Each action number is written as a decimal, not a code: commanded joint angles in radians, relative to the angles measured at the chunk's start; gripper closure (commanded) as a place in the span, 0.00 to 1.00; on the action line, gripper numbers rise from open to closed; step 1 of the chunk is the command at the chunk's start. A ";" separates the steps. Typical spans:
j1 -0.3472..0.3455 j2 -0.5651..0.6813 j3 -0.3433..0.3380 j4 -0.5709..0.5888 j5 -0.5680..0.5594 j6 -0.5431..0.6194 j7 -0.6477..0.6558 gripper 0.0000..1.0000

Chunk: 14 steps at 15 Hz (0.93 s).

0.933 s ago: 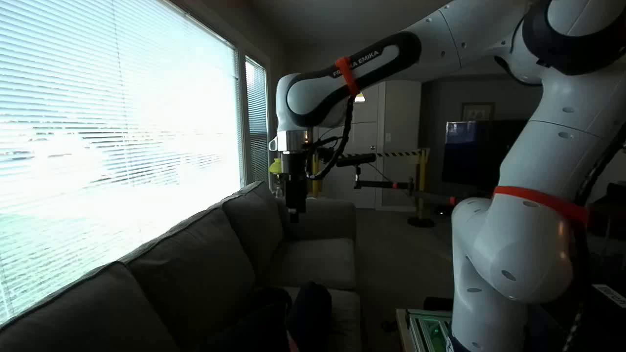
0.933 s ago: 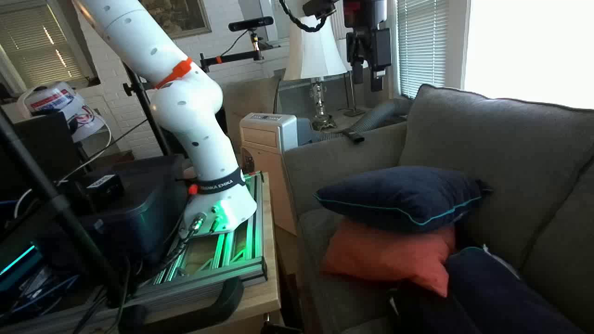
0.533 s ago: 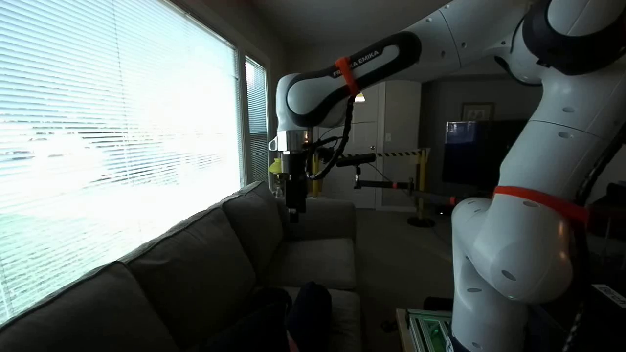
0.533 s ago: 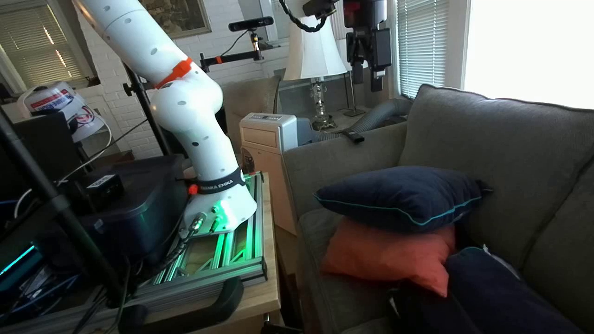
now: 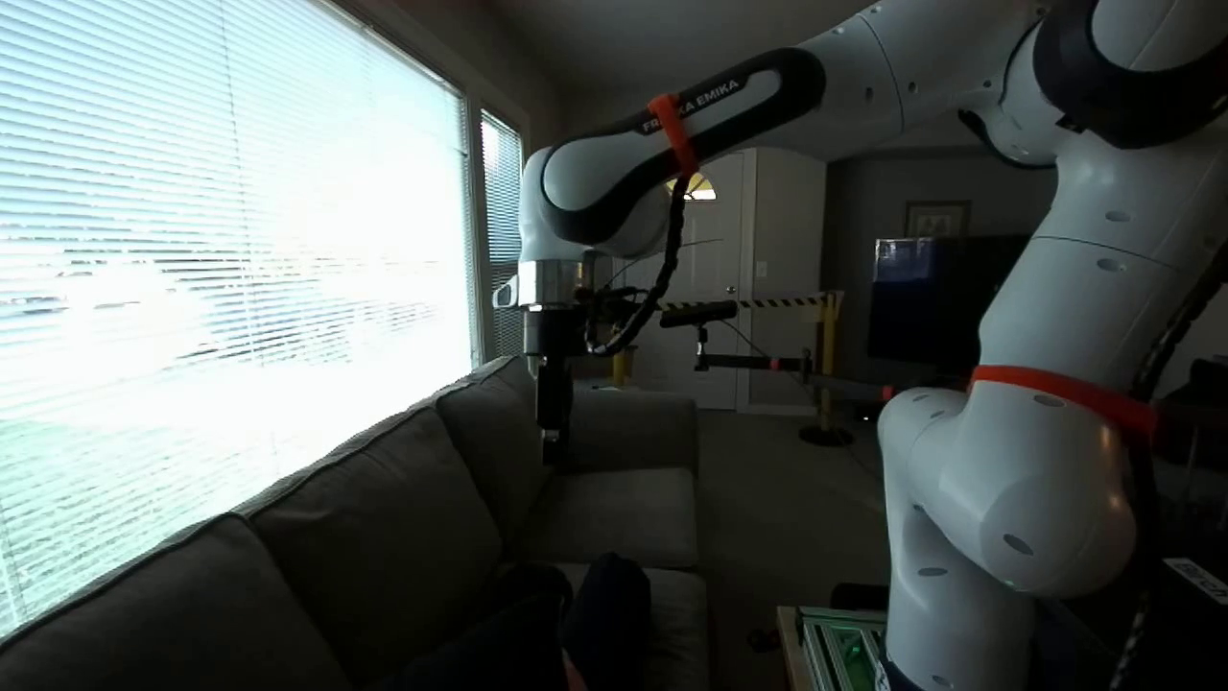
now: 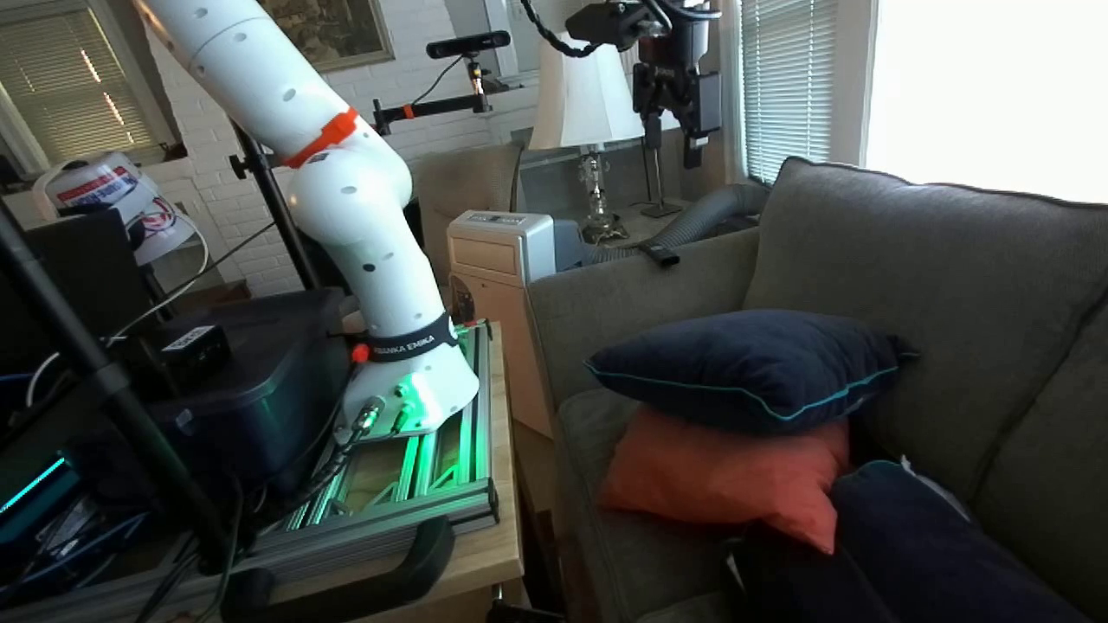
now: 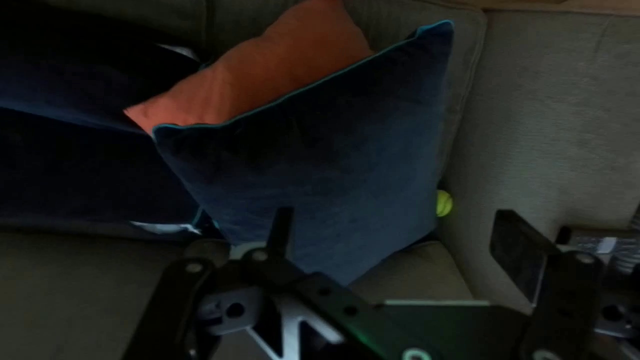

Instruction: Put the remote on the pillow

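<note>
Above the grey fabric sofa (image 6: 935, 234), pointing straight down, hangs the black two-fingered gripper (image 7: 395, 215), and look at those fingers (image 7: 517, 250): spread wide, one to the left and one to the right in the wrist view. Beneath, there's the navy pillow with turquoise piping (image 7: 340, 160), lying aslant on top of the orange fabric pillow (image 7: 280, 60). A yellow-green ball (image 7: 444, 203) peeks out at the navy one's right edge in that same view.

Now, the remote: over on the sofa's far armrest (image 6: 606, 298), in an exterior view, sits a small black oblong object (image 6: 660, 254), near a grey ribbed hose (image 6: 718, 216), too small for me to say for certain that it's the remote. To the near right, another navy cushion (image 6: 943, 545) sits beside the orange pillow.

Look at the white robot arm (image 5: 614, 182), banded in orange, reaching out over the sofa, its green-lit base (image 6: 415, 398) above a wooden tabletop (image 6: 489, 554). Far behind the gripper stands a white-shaded lamp (image 6: 589, 95); bright window blinds (image 5: 240, 240) blaze on the left in an exterior view.
</note>
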 commanded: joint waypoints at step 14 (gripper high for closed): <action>0.180 -0.001 0.095 -0.120 0.179 0.184 -0.444 0.00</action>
